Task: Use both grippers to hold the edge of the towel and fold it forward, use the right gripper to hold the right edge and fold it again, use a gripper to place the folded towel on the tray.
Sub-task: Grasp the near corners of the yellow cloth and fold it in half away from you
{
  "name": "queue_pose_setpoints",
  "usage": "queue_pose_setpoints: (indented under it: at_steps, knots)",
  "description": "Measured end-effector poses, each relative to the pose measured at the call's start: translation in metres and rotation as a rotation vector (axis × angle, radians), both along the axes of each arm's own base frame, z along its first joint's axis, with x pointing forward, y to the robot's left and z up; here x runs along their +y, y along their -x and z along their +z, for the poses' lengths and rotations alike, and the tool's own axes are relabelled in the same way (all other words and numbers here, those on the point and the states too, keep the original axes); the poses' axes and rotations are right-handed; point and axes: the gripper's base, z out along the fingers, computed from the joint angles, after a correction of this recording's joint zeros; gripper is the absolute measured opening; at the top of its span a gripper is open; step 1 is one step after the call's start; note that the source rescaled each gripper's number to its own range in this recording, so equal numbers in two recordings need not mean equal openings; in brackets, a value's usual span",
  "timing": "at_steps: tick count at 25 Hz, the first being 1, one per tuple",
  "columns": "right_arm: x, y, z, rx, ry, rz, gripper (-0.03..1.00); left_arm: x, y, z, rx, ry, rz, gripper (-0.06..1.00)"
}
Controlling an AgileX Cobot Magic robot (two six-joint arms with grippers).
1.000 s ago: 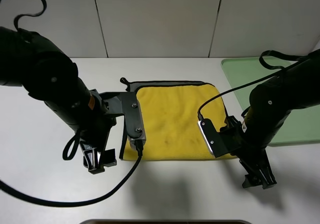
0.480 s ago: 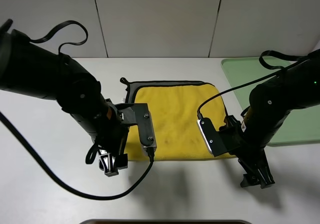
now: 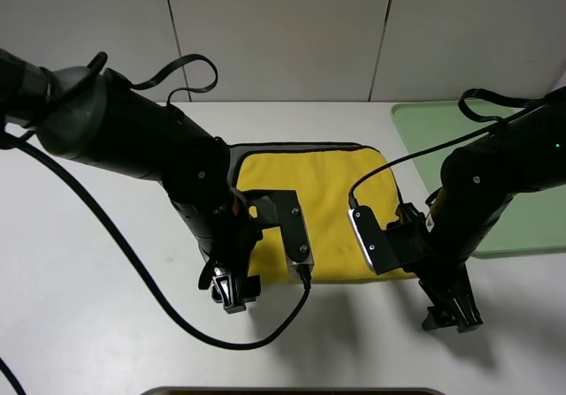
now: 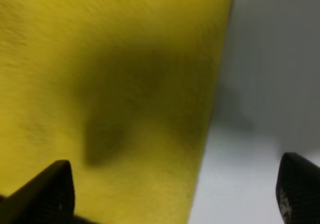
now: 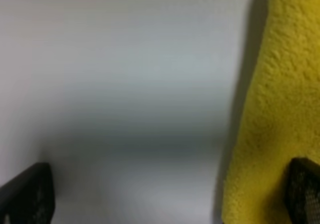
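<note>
Where the scene is taken from the high exterior camera, the towel [image 3: 332,187] is seen lying flat on the white surface [image 3: 88,271], yellow side up. A strip of grey reverse is turned up at its far left corner, and the black edge of the towel [image 3: 301,145] is traced along the far side. The pale green tray [image 3: 442,130] is set close beside the towel on the right. It is cut off by the border of the picture, and its near part is hidden by the right arm. The left fingers [image 3: 232,291] are pointed down at the towel's near left corner, where the cloth is covered by the arm. The right fingers [image 3: 453,314] are held low just past the near right corner. Their spread cannot be judged from this angle, nor can contact with the surface.

From the left wrist camera, the left fingers [image 4: 52,191] are shown spread wide with nothing grasped. One tip is placed over the yellow pile [image 4: 100,58] and the other over the bare surface [image 4: 270,58], so the towel's border is straddled. The picture is blurred, and a dark shadow is cast on the cloth.

From the right wrist camera, the right fingers [image 5: 30,196] are shown fully parted and released. Bare surface [image 5: 125,83] is framed between them, and the towel [image 5: 280,108] is reached only beside one tip. Only the tips are caught in the picture.
</note>
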Motion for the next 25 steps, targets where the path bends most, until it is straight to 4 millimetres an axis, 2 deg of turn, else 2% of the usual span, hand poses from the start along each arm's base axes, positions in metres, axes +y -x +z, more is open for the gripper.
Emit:
queue_pose_setpoints:
  at_steps: [4,11,14,22,25]
  knots:
    - [0.001,0.0,0.0,-0.001,-0.008,-0.012,1.0,-0.002,-0.001,-0.013,0.018,-0.011,0.009,0.8]
    - [0.001,0.0,0.0,0.001,-0.016,-0.022,1.0,-0.004,-0.001,-0.018,0.039,-0.011,0.028,0.8]
    - [0.001,0.0,0.0,0.0,-0.016,-0.022,1.0,-0.004,-0.001,-0.019,0.042,-0.015,0.028,0.76]
    - [0.001,0.0,0.0,0.0,-0.016,-0.019,1.0,-0.006,-0.003,-0.019,0.03,0.005,0.035,0.39]
    - [0.002,0.0,0.0,-0.004,-0.019,-0.019,0.91,-0.006,-0.003,-0.019,0.024,0.005,0.029,0.31]
